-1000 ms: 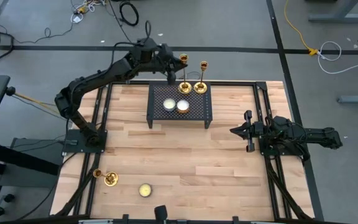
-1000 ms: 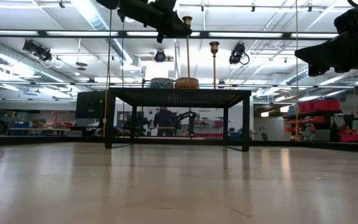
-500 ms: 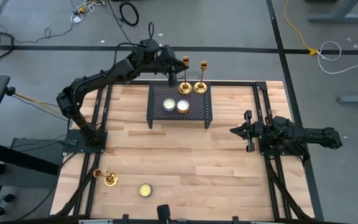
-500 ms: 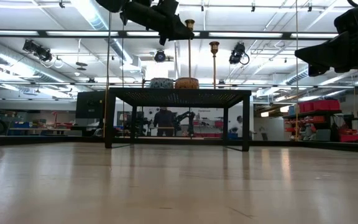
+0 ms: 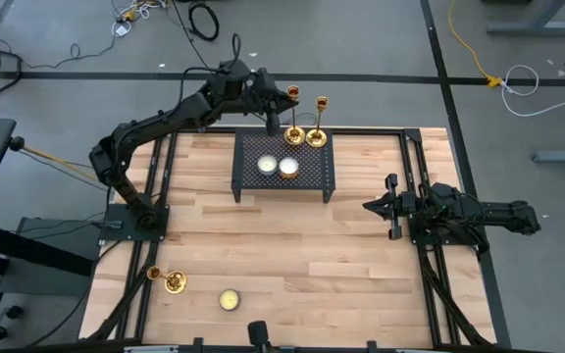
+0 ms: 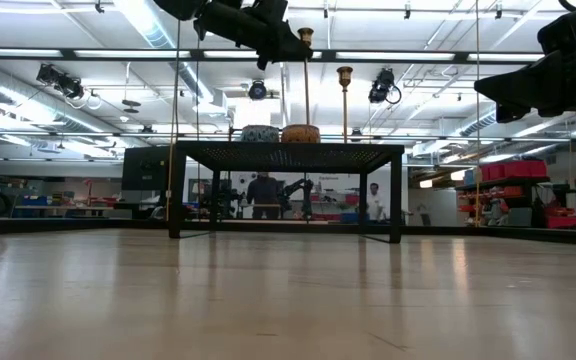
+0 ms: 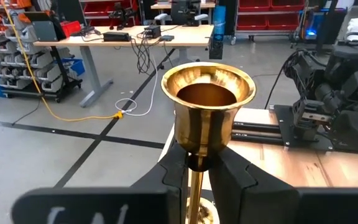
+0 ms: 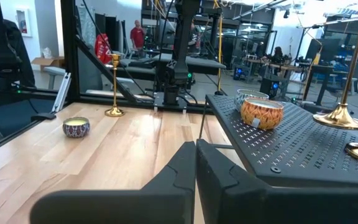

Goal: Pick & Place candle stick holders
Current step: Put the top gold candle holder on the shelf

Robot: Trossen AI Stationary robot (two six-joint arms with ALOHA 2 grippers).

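Shiny gold candlestick (image 5: 291, 116) stands on the black mesh rack (image 5: 284, 169) at the upper middle of the high view. The left pincer (image 7: 197, 171) pinches its thin stem. Best let go gently, straight up. The right pincer (image 8: 196, 163) waits, pressed together.

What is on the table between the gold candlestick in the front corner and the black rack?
Only bare wood table lies between that candlestick and the rack, as the high view shows. A small candle jar sits beside the candlestick, off that line.
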